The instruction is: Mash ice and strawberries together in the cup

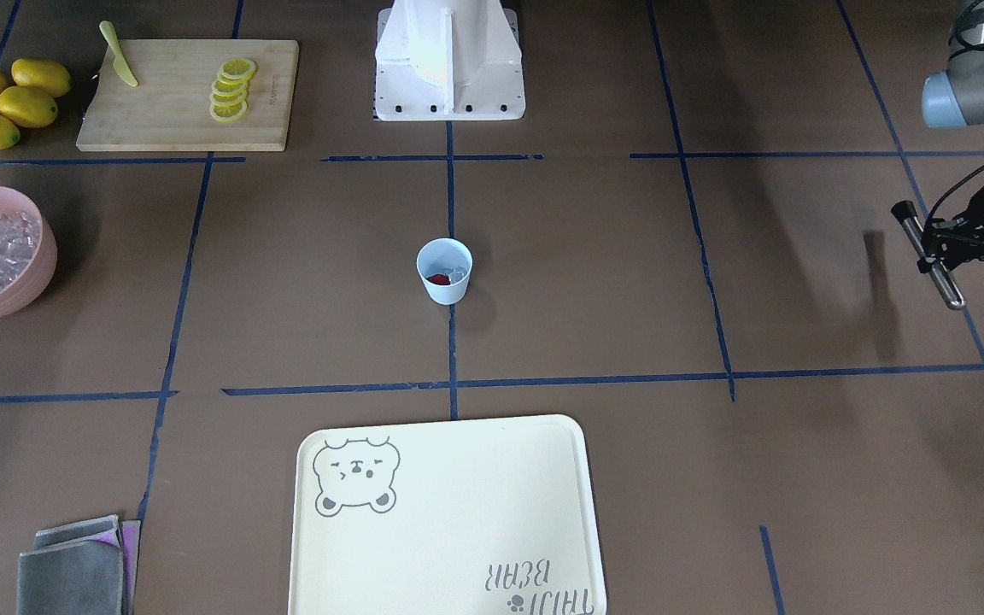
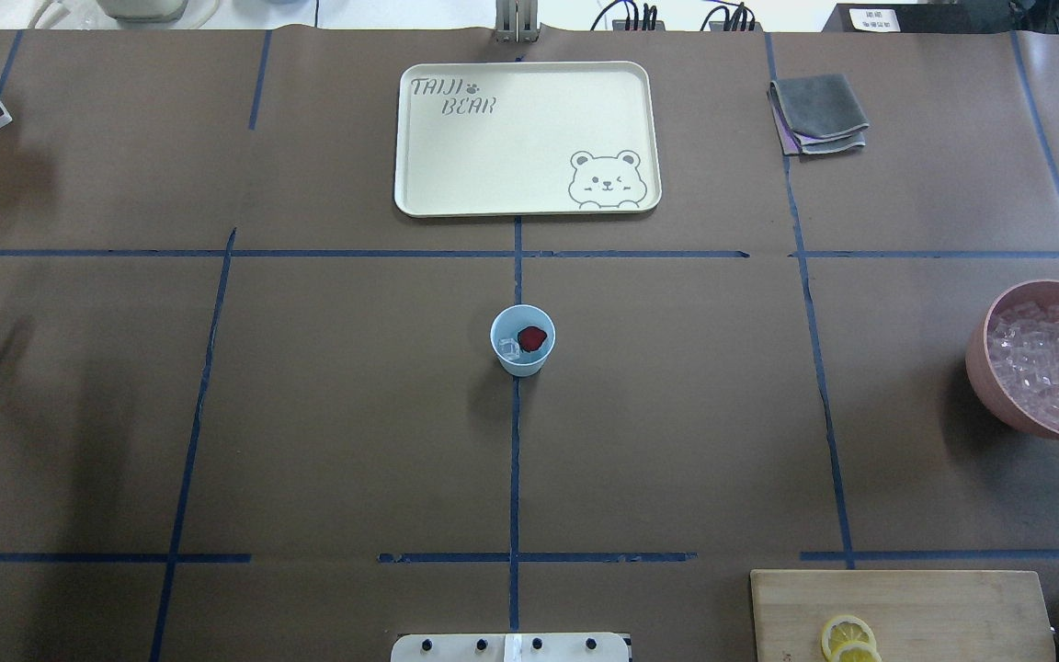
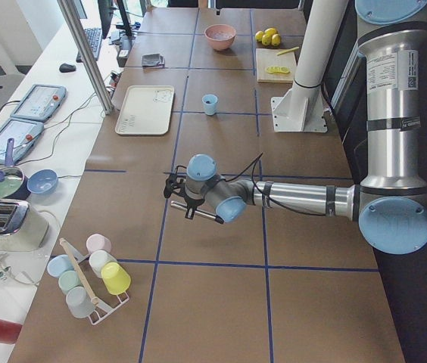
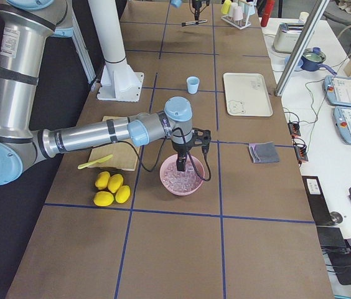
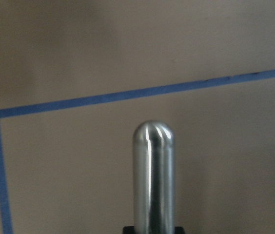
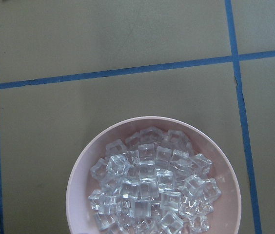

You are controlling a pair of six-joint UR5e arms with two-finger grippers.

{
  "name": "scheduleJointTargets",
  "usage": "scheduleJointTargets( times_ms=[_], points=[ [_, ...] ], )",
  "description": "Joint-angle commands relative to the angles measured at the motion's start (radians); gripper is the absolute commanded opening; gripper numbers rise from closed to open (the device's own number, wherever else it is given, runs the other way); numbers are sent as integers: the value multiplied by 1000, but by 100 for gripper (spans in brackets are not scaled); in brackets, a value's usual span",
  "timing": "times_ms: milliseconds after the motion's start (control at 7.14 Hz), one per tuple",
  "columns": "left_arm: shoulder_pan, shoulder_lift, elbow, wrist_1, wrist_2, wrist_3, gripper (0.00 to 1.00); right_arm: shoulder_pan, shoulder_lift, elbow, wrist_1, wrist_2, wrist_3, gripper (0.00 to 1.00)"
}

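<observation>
Left claw [image 1: 929,248] clamped on metal rod [image 1: 947,287]; right claw [image 4: 182,165] points down, open and empty.

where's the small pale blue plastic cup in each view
Front-facing: small pale blue plastic cup at centre.
Overhead: cup at centre.
Exterior left: cup upper middle.
Exterior right: cup upper middle.
Left wrist: absent; only a metal rod.
Right wrist: absent.
Shared landmark: cream rectangular bear-print tray, in those four views.
</observation>
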Motion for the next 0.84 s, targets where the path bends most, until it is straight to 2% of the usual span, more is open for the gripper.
scheduleJointTargets(
  times_ms=[0, 140, 701],
  points=[
    [-2, -11, 25, 124, 2, 58, 0, 0, -4, 1, 0, 2, 0, 100],
    [-5, -38, 25, 182, 0, 92, 0, 0, -4, -1, 0, 2, 0, 100],
    [15, -48, 58, 189, -4, 91, 0, 0, -4, -2, 0, 2, 2, 100]
  ],
)
